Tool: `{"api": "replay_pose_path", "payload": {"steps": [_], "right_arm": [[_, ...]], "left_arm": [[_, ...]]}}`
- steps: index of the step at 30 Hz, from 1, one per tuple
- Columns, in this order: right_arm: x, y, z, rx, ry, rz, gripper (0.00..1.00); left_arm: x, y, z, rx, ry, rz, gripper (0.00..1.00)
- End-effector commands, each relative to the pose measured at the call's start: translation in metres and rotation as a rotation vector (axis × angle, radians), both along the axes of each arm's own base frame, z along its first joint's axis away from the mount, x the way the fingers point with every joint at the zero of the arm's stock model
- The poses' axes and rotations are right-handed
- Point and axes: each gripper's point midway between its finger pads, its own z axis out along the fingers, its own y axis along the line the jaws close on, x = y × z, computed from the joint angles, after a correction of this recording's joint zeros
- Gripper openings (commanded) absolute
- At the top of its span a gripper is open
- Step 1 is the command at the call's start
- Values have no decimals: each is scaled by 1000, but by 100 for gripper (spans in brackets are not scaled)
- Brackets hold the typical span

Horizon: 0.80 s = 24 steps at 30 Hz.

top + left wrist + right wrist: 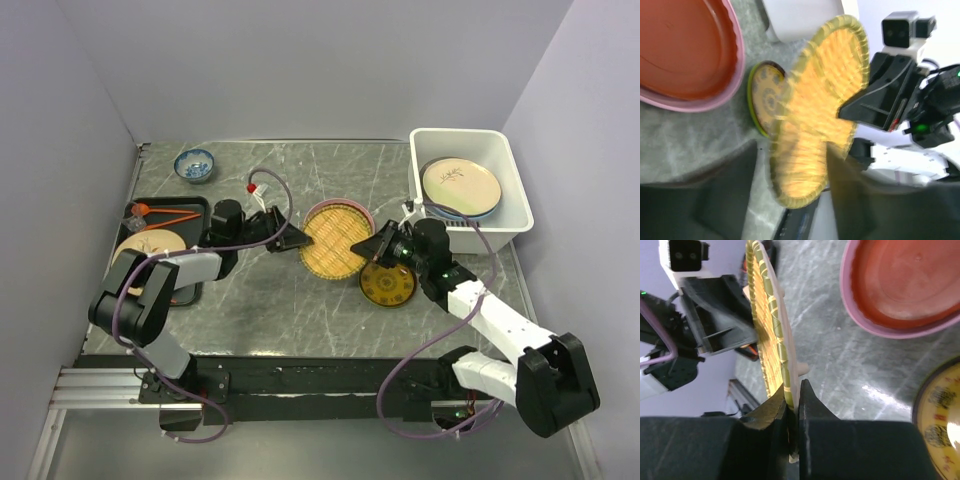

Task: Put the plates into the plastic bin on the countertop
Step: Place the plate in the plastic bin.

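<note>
Right gripper (794, 390) has its fingers pressed together on the near rim of the round yellow basket-weave plate with a green rim (335, 240). That plate hangs in the air well above the dark grey marble-look countertop (260, 300), over a round pink plate (700, 102) with a round red-orange plate (680, 45) nested inside. Left gripper (293, 238) sits at the opposite rim with its fingers apart on either side of it, not pinching as far as I can see. To my eye the danger is that thin one-edge pinch: with only the right fingers bearing it, the plate could pivot or slip and drop onto the stack below, or clip the left fingers on the swing away. Off to the right, the white rectangular plastic bin (505, 160) holds a cream plate with a leaf sprig (460, 185) on top of a blue plate (483, 213). On the far left, the flat black tray (200, 208) carries a tan plate (150, 245) and something thin and red-orange; I can't tell what.
</note>
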Motion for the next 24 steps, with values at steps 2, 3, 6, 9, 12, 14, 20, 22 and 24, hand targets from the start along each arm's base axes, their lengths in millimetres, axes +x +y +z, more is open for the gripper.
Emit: {"api": "replay_pose_path", "payload": {"steps": [2, 3, 6, 9, 12, 14, 20, 22, 24], "right_arm": [[-1, -8, -1, -40, -29, -34, 0], [-1, -8, -1, -42, -31, -35, 0], [-1, -9, 1, -49, -32, -34, 0], [1, -7, 4, -40, -40, -33, 0], [5, -3, 6, -28, -39, -19, 0], [7, 0, 3, -25, -29, -10, 0], [15, 7, -1, -25, -15, 9, 0], [19, 10, -3, -25, -11, 15, 0], [23, 11, 1, -20, -18, 18, 0]], "left_arm": [[7, -10, 21, -14, -114, 13, 82], [12, -7, 14, 22, -108, 56, 89], [16, 2, 9, 82, -112, 113, 93], [28, 19, 7, 158, -110, 251, 95], [33, 36, 3, 236, -104, 346, 95], [42, 49, 0, 292, -108, 427, 96], [52, 92, -12, 474, -60, 633, 98], [51, 98, -13, 497, -58, 658, 99], [49, 101, -13, 510, -60, 660, 99]]}}
